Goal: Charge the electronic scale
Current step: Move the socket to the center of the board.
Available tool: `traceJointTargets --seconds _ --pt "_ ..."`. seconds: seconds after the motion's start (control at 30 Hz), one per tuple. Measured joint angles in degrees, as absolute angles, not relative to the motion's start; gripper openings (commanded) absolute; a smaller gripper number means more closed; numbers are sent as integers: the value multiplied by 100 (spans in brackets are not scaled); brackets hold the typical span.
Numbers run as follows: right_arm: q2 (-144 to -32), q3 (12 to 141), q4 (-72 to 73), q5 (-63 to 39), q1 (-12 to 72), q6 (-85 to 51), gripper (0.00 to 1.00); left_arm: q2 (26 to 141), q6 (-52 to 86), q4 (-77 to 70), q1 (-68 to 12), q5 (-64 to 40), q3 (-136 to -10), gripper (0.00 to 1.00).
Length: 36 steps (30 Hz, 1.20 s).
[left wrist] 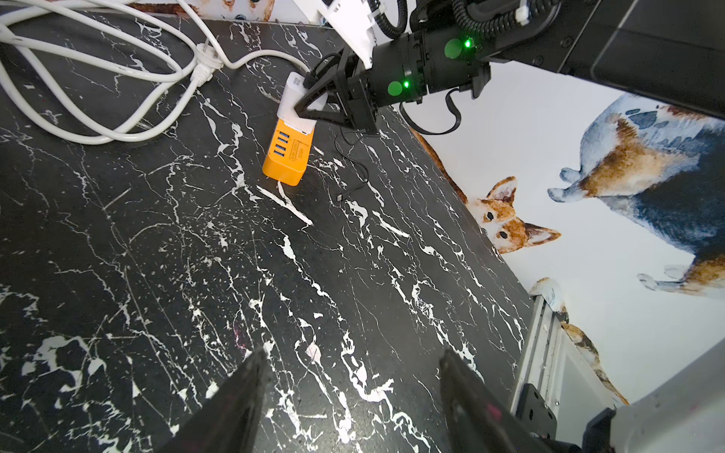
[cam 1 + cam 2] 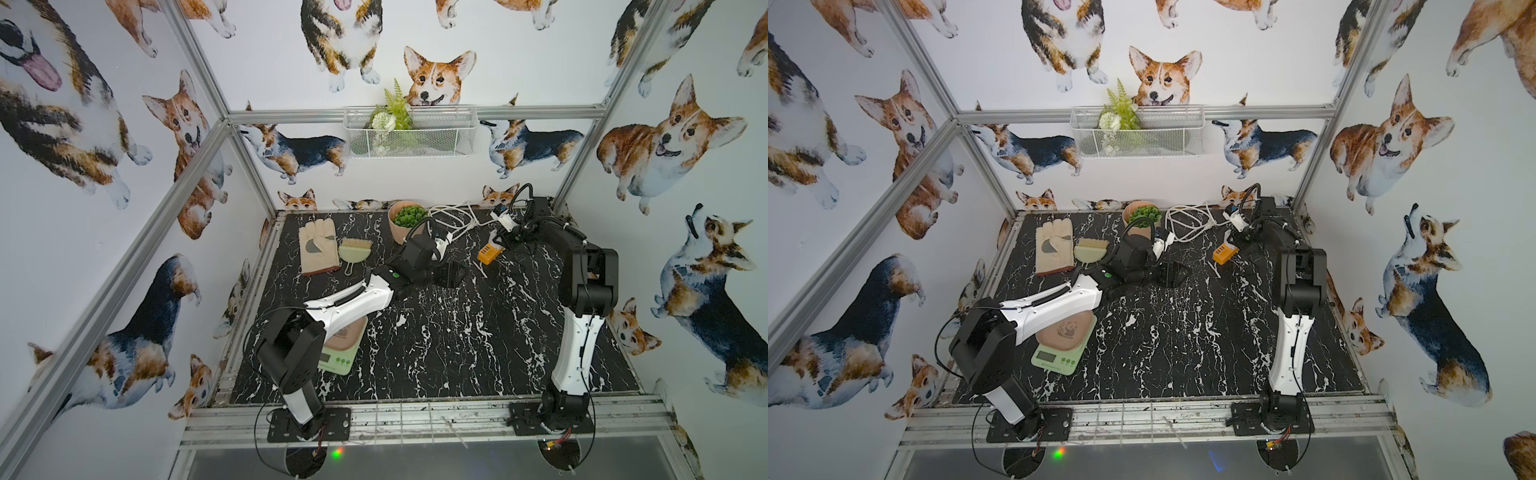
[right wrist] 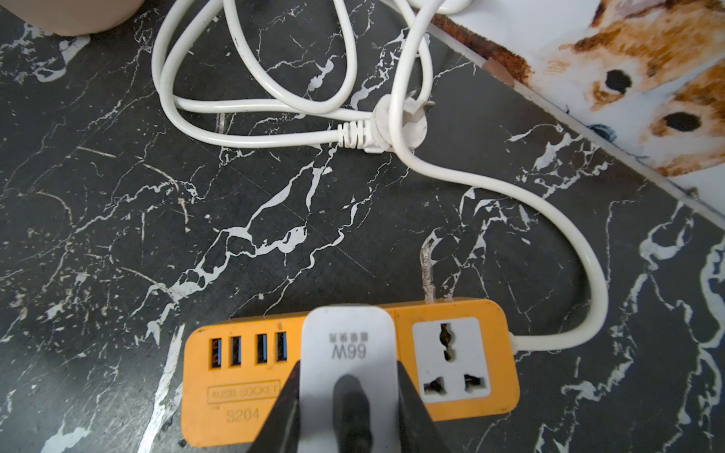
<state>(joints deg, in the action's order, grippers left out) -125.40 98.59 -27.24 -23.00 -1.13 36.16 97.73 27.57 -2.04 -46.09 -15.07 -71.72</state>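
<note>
So the right gripper [image 3: 349, 366] is pinched on the white 66W charger block [image 3: 345, 333], which is smooth, rounded plastic. It's over a socket of the orange power strip [image 3: 235, 396] directly beneath, but I can't tell if it's fully seated. I'd push straight down and keep it square, since that light glossy strip could skate on the slick marble-print tabletop [image 3: 157, 235]. The left gripper [image 1: 352, 355] gapes wide and is empty. The electronic scale [image 2: 1059, 357] is well away from both, under the left forearm.

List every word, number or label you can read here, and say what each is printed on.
"66W": on the white charger block.
"4USB SOCKET": on the orange power strip.
"S204": on the same strip, beside that label.
Small characters by "66W": too blurred to read.
Button and display print on the electronic scale: too small to read.
</note>
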Motion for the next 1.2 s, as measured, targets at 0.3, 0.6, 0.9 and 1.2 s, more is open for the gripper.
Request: traceJointTargets --seconds 0.3,0.6,0.9,1.2 --pt "-12193 9450 -2709 -1988 209 3002 0 9625 2757 -220 -4539 -1557 -7081 73" --pt "-11725 8960 -2926 -1688 904 2047 0 9273 2759 -242 -4410 -1570 -6759 74" --pt "-11340 8735 -3363 -1514 1365 1205 27 8676 2755 -215 -4029 -1411 -6239 74" --pt "-10919 8698 -3660 -1664 1376 696 73 8215 2587 123 -3693 -1194 -5889 76"
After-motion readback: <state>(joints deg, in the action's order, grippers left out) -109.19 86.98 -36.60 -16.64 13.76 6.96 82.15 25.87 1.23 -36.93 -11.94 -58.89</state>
